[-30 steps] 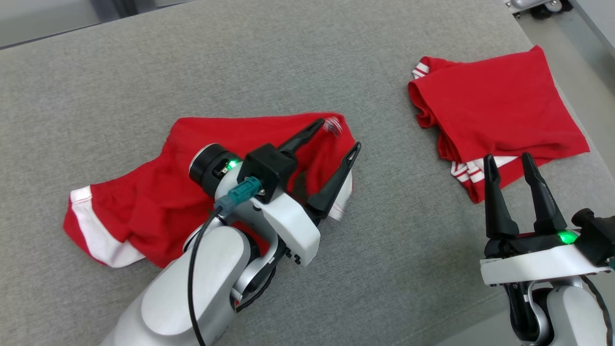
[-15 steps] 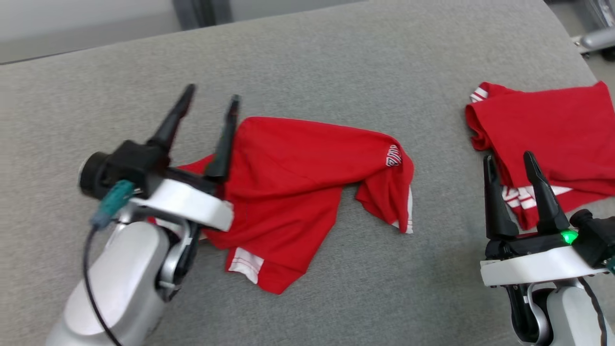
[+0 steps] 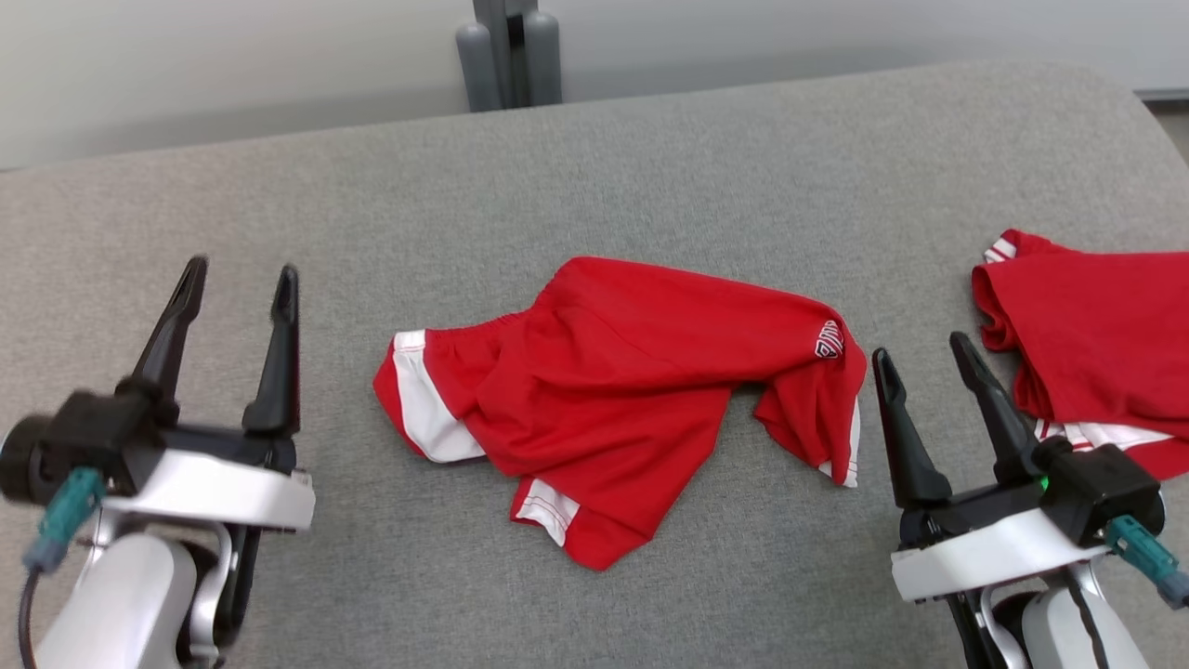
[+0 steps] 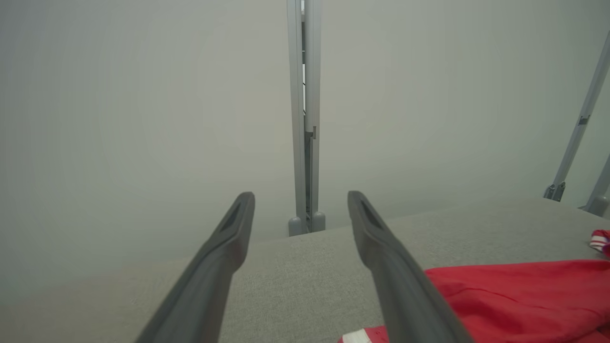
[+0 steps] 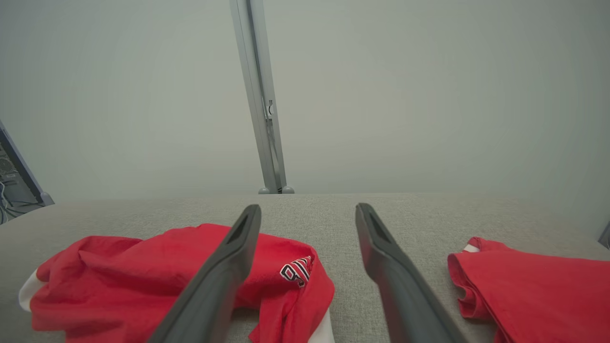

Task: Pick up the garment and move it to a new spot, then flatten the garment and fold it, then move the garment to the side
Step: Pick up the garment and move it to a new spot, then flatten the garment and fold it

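Note:
The garment [image 3: 622, 390] is a pair of red shorts with white trim and a small logo, lying crumpled in the middle of the grey table; it also shows in the right wrist view [image 5: 157, 271] and at the lower right of the left wrist view [image 4: 519, 300]. My left gripper [image 3: 237, 279] stands open at the lower left, well clear of the cloth, nothing between its fingers [image 4: 300, 200]. To the garment's right, my right gripper [image 3: 920, 358] is open and empty [image 5: 307, 212], its left fingertip close to the shorts' leg hem.
A second red garment [image 3: 1096, 353], folded, lies at the table's right edge [image 5: 538, 290]. A grey post [image 3: 509, 51] stands behind the table's far edge. The grey table top [image 3: 650, 177] spreads wide around the shorts.
The left gripper moved away from the shorts, still open, and drew back to the lower left. The camera swung, so the shorts now sit centred. The right gripper stayed open.

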You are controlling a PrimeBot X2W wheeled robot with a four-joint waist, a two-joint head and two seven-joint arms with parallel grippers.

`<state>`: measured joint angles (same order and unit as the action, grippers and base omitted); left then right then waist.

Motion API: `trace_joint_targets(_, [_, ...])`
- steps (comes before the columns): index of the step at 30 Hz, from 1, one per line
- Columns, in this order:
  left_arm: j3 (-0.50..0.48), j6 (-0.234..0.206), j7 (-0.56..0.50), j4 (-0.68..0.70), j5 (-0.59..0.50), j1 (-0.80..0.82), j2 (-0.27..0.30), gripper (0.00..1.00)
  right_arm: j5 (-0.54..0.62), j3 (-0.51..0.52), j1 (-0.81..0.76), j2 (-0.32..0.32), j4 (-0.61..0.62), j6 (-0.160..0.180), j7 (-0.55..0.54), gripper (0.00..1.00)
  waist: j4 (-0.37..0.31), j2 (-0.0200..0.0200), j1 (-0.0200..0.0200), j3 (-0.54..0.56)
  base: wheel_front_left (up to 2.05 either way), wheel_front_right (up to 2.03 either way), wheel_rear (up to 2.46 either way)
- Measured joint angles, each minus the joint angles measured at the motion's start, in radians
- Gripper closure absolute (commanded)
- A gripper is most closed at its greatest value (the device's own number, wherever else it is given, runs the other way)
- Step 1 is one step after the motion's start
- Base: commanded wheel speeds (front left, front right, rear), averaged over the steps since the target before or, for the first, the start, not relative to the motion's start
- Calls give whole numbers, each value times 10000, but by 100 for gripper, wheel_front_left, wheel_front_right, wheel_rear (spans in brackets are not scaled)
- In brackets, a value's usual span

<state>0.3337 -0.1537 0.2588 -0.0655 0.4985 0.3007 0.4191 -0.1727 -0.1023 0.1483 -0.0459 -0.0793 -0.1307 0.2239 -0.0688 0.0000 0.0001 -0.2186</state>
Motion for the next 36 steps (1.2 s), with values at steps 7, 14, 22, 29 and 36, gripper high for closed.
trace_joint_targets(7, [-226, -249, 12, 861, -397, -1480, 8, 0, 140, -40, -533, -4, 105, 0, -234, 0, 152, 0, 0, 604, 0, 0, 0])
trace_joint_targets(14, [-263, -769, 12, 1227, -479, -2588, -142, 0, 148, 178, -1030, -4, 324, 0, -422, 0, 203, 0, 0, 1073, 0, 0, 0])
trace_joint_targets(22, [-291, -1028, -211, 1501, -391, -3170, -36, 0, 153, 268, -1184, -6, 527, 0, -589, 0, 309, 0, 0, 1247, 0, 0, 0])
trace_joint_targets(29, [-232, -1104, -328, 1620, -391, -3169, -21, 0, 151, 274, -1207, -6, 627, 0, -660, 0, 378, 0, -1, 1256, 0, 0, 0])
trace_joint_targets(36, [-171, -1114, -443, 1710, -389, -3150, 13, 0, 63, 265, -1237, -6, 629, 0, -665, 0, 396, 0, 0, 1235, 0, 0, 0])
